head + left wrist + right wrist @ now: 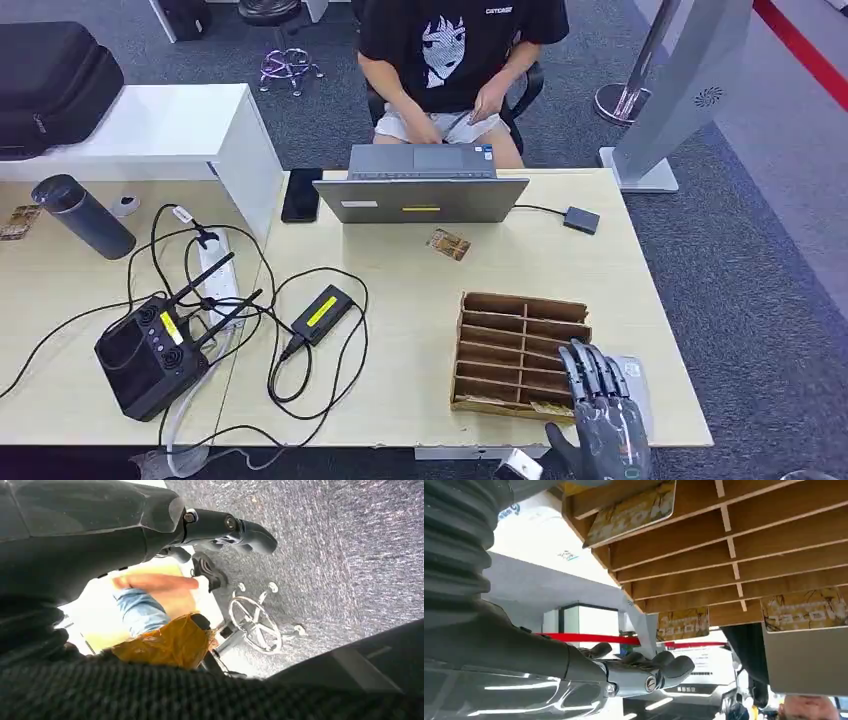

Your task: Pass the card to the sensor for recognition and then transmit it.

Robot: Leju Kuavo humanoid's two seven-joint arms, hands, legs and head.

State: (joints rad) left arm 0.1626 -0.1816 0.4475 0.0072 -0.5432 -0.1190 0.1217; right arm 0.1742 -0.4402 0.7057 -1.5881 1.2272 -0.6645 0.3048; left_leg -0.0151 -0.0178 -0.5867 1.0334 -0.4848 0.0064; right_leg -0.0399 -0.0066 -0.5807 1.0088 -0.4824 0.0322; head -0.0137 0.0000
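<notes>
- Head view: right hand (600,410) hangs over the near right corner of the wooden slotted card rack (520,350), fingers (590,368) extended and slightly apart, holding nothing. Judgement: it is staged to pick a card out of a slot.
- Right wrist view: same hand (644,672) with its fingers stretched out, nothing between them; a card (631,512) leans in a rack slot close by. Two more cards of the same print stand in other compartments.
- One loose card (448,243) lies flat on the pale surface (600,270), just in front of the laptop (422,185) and well apart from the rack.
- A small dark box (581,220) cabled to the laptop sits right of it; likely the sensor, cannot confirm.
- Left hand (230,527): the left wrist view looks at carpet; fingers seem loosely straight and hold nothing.
- A person sits behind the laptop, probably to receive the card.
- Task status, judged: no card grasped yet; pick-up is the step in hand.
</notes>
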